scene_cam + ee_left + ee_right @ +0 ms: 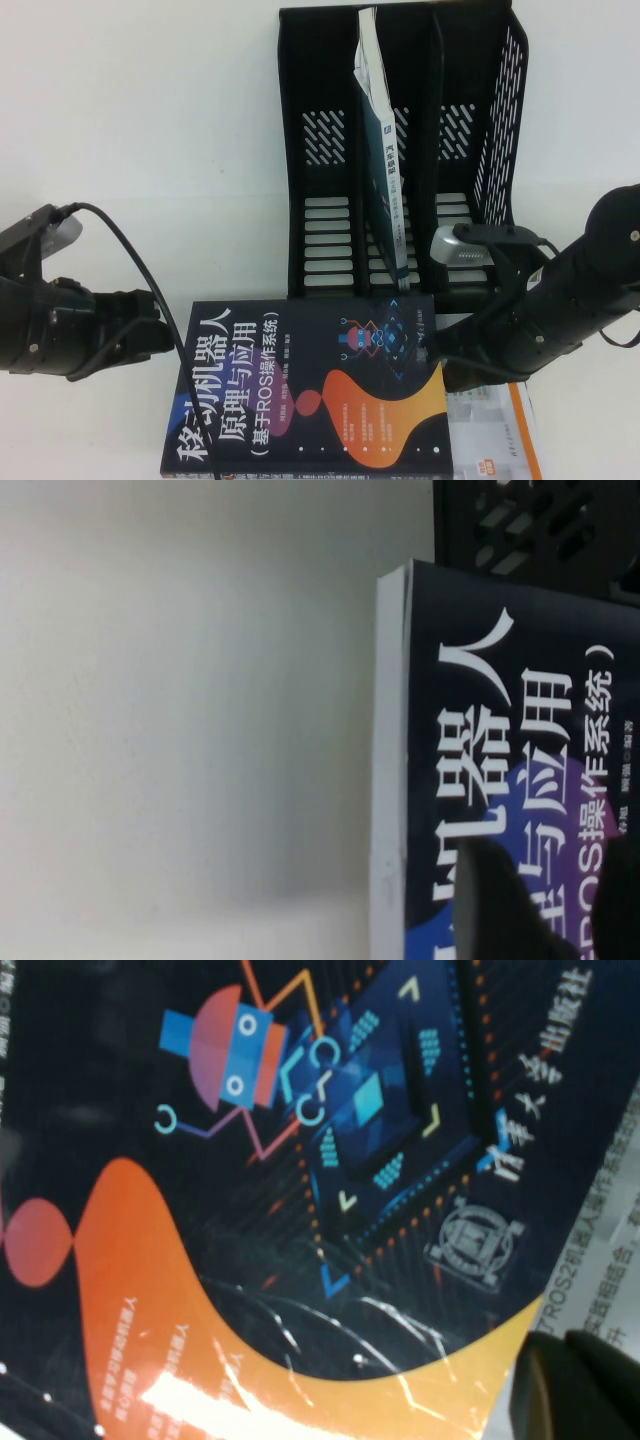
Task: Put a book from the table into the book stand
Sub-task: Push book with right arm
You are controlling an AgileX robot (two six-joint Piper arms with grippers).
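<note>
So: the book lies flat, cover up, on the table at the near edge, just in front of the book stand. Its long axis runs left-right and the title reads across that axis.

Left gripper is at the book's left short edge, above and just left of it. In the left wrist view a dark finger shows over the cover near that edge, so it looks poised by the book's left end, partly closed. I can't see the other finger.

Right gripper is about midway along the book's right edge, touching or just beside it. The right wrist view shows only one dark fingertip past the cover's edge, so I can't tell if it's open or closed, or gripping anything.

Key relation: the stand is directly beyond the book, with its slots opening upward and toward the near side. The book is flat and crosswise to the slots, so my read is it needs tipping upright and turning before it goes in.

Obstacles:
- The middle slot already holds a thin white-and-blue book, leaning.
- The left and right slots look free. The left one is nearer the left gripper.
- A white book with an orange edge lies under or beside the dark one at the near right, and could get dragged.
- The right arm sits in front of the stand's right slot.
</note>
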